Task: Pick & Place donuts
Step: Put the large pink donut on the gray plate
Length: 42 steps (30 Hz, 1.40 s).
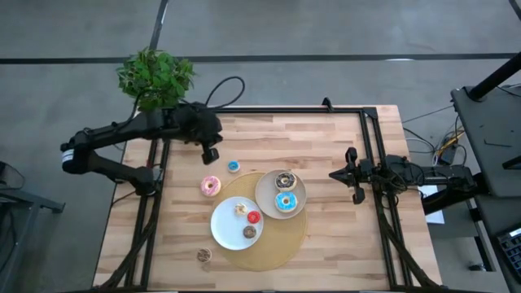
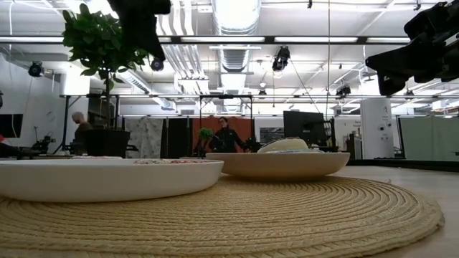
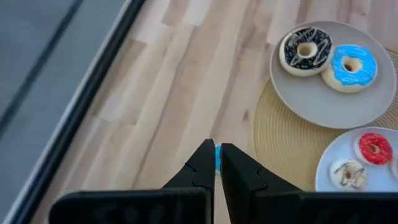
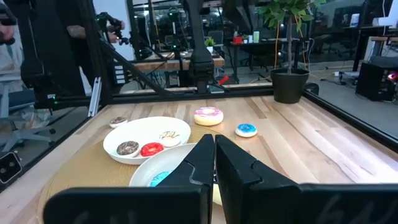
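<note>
Round toy donuts (image 1: 285, 202) sit on smooth plates (image 1: 232, 226) over a woven straw mat (image 1: 289, 242). A pink one (image 1: 211, 185) lies on the wood table (image 1: 326, 146), left of middle. Both the left gripper (image 1: 210, 153) and the right gripper (image 1: 352, 175) are closed and hold nothing.

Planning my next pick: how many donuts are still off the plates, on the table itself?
3. The pink donut and mini blue donut lie on bare wood left of the beige plate; the brown mini donut sits below the white plate. None looks hidden.

Overhead looks straight down, low view skims the mat (image 2: 287, 215) — both wrists share the plates (image 3: 323, 106).
</note>
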### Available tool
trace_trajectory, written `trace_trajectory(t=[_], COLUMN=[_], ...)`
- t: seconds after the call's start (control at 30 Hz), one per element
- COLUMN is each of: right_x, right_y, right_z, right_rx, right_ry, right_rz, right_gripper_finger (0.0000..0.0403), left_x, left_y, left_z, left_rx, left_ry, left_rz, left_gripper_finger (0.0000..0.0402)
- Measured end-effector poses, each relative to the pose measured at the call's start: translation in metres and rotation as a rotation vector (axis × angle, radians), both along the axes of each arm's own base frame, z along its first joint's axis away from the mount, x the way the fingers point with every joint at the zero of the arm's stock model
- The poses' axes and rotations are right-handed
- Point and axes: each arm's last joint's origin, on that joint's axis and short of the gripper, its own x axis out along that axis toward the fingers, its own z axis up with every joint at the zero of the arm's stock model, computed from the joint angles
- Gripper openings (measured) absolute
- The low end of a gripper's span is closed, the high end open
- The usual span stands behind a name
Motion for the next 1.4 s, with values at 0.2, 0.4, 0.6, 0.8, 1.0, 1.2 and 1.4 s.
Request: trace_trajectory(t=[0.2,0.4,0.6,0.8,1.0,1.2,1.4], right_x=[0.000,0.000,0.000,0.000,0.000,0.000,0.000], right_y=[0.000,0.000,0.000,0.000,0.000,0.000,0.000], right_z=[0.000,0.000,0.000,0.000,0.000,0.000,0.000], right_rx=[-0.001,0.002,0.003,0.004,0.003,0.000,-0.001], right_ry=[0.000,0.000,0.000,0.000,0.000,-0.001,-0.001], right_rz=[0.000,0.000,0.000,0.000,-0.001,0.000,0.000], right_gripper_finger=[0.0009,0.0009,0.0009,0.0009,0.0009,0.0009,0.0009], left_x=[0.006,0.013,0.021,0.026,0.028,0.024,0.022], left_y=[0.011,0.012,0.012,0.013,0.012,0.006,0.001], left_z=[-0.008,-0.014,-0.021,-0.032,-0.042,-0.063,-0.079], left_rx=[-0.035,-0.029,-0.054,-0.094,-0.105,-0.137,-0.124], left_ry=[0.030,0.064,0.092,0.141,0.156,0.140,0.096], left_rz=[0.001,-0.028,-0.131,-0.159,-0.168,-0.200,-0.222], left_gripper_finger=[0.0001,0.0001,0.0001,0.0001,0.0001,0.0001,0.0001])
